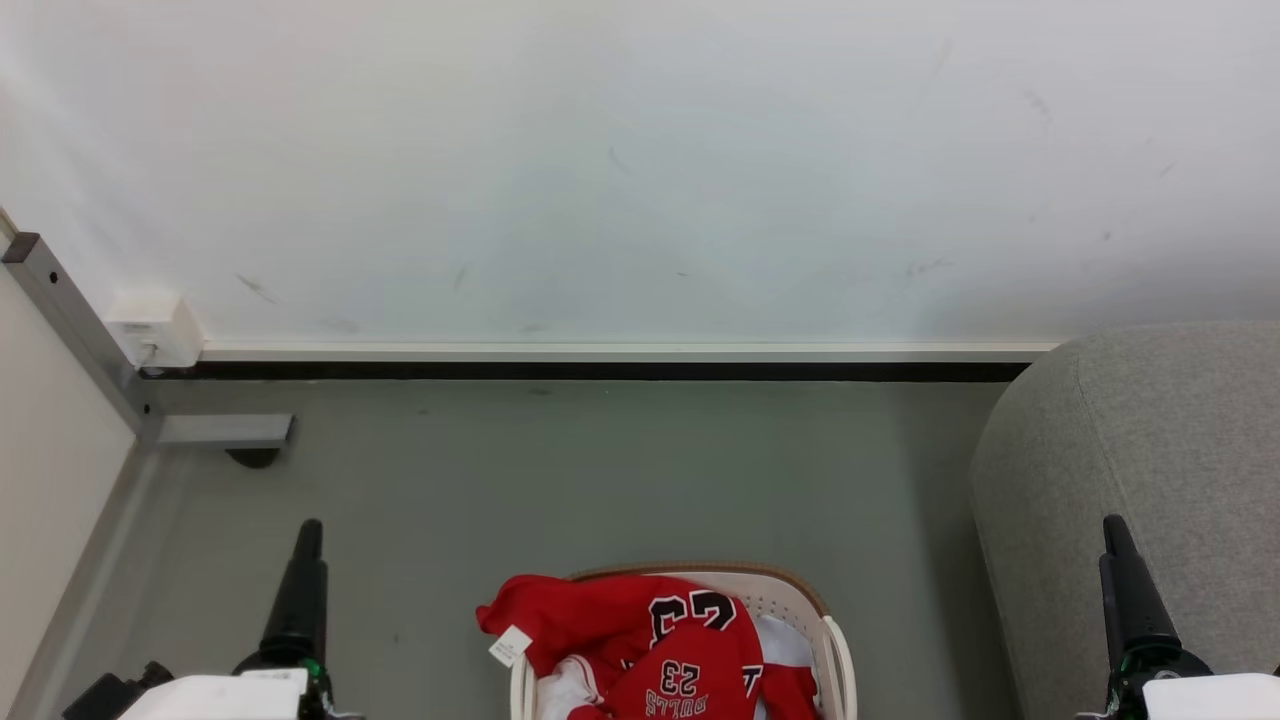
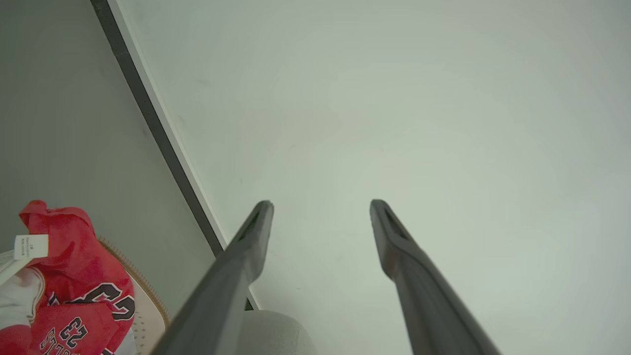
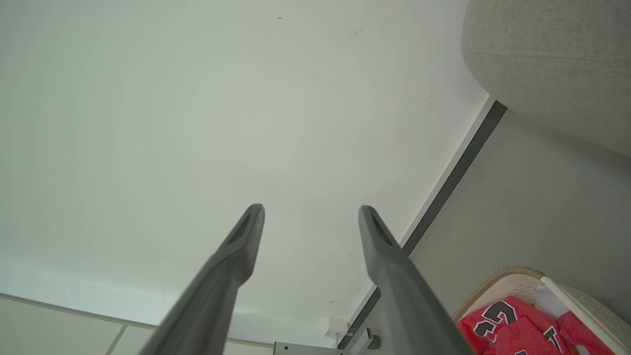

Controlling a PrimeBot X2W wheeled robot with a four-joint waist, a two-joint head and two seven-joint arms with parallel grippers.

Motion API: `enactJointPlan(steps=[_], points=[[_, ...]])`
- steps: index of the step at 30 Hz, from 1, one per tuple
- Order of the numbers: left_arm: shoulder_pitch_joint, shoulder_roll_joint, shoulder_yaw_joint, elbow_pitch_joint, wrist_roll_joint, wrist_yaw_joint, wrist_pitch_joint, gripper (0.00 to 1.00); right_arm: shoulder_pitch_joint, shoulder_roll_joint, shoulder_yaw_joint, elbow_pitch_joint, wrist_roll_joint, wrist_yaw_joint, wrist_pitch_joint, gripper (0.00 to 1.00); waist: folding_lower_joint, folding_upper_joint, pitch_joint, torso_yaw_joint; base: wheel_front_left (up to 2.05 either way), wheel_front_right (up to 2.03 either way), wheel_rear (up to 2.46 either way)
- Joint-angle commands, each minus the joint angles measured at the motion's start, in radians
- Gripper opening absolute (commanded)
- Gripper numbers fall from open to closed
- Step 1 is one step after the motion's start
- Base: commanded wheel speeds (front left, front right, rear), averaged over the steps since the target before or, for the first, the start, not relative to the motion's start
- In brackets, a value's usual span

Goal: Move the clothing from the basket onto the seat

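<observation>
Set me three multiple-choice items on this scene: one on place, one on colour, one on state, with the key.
1. Seen from the basket, the seat stands on the robot's: A) right B) left C) neither, it lies beneath.
2. The clothing is mostly: A) blue B) red C) green.
3. The left pincer and right pincer are: A) open, empty B) shut on cloth C) shut on a handle.
Key: 1 A, grey upholstery sits at the head view's right edge; 2 B, red cloth with black numerals; 3 A, both stand spread with nothing between.
</observation>
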Motion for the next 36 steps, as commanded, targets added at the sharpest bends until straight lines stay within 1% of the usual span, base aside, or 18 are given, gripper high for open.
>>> enactJointPlan(steps=[1, 6, 18, 27, 36], points=[[-0.013, 0.007, -0.002, -0.024, 0.036, -0.004, -0.012, 1.0, -0.01, -0.002, 0.0, -0.022, -0.034, 0.0, -0.009, 1.0, 0.0, 0.0, 0.0, -0.001, 0.0, 0.0, 0.0], [-0.008, 0.007, -0.001, -0.039, 0.145, -0.006, -0.032, 1.0, -0.004, 0.006, -0.007, -0.036, -0.115, 0.0, -0.02, 1.0, 0.0, 0.0, -0.001, -0.005, 0.0, 0.0, 0.0], [0.002, 0.008, 0.001, -0.05, 0.424, -0.009, -0.077, 1.0, 0.0, 0.023, -0.011, -0.048, -0.412, -0.001, -0.045, 1.0, 0.0, 0.0, -0.006, -0.011, 0.0, 0.0, 0.0], [0.01, 0.01, -0.015, -0.055, 0.638, 0.003, -0.107, 1.0, 0.006, 0.035, -0.018, -0.051, -0.642, -0.001, -0.062, 1.0, 0.0, 0.0, -0.009, -0.017, 0.0, 0.0, 0.0], [0.012, 0.021, -0.042, -0.045, 0.801, 0.028, -0.135, 1.0, 0.011, 0.044, -0.037, -0.033, -0.849, -0.001, -0.077, 1.0, 0.0, 0.0, -0.011, -0.022, 0.0, 0.0, 0.0]])
